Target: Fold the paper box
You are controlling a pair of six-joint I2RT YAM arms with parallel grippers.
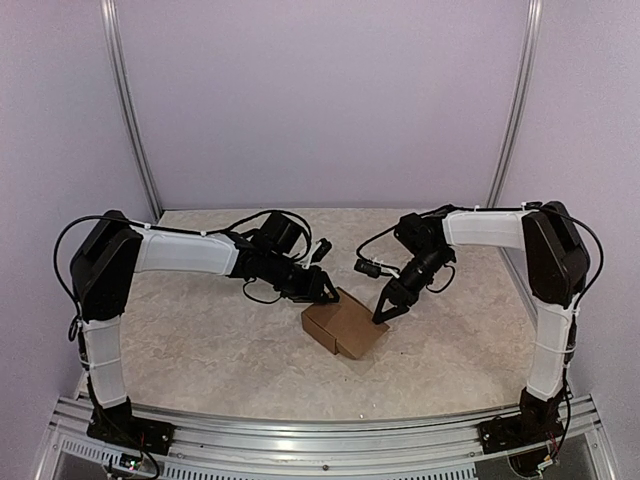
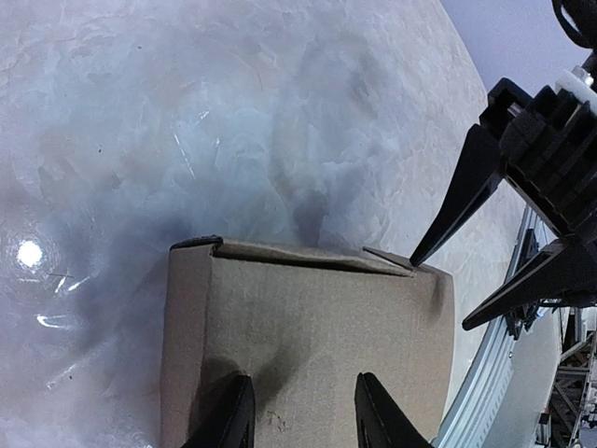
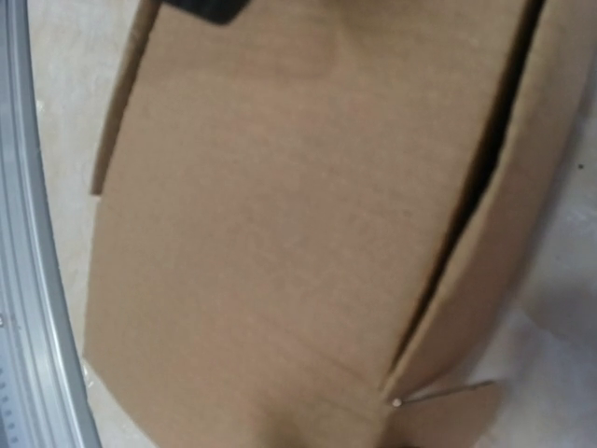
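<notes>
The paper box (image 1: 345, 325) is a small closed brown cardboard box lying in the middle of the table. My left gripper (image 1: 328, 290) hangs over its far-left edge. In the left wrist view its two fingertips (image 2: 229, 415) stand apart just above the box (image 2: 308, 327) top, partly open. My right gripper (image 1: 382, 315) is at the box's right corner, also partly open (image 2: 440, 294), with one fingertip (image 2: 420, 254) against a small tab (image 2: 387, 257) sticking out there. The right wrist view is filled by the box (image 3: 280, 233) with a dark lid seam (image 3: 485, 187); that gripper's own fingers are hidden there.
The marbled table (image 1: 200, 340) is bounded by purple walls on three sides. An aluminium rail (image 1: 320, 440) runs along the near edge and also shows in the right wrist view as a rail (image 3: 28, 280) at the left. Black cables (image 1: 370, 265) hang by the right wrist.
</notes>
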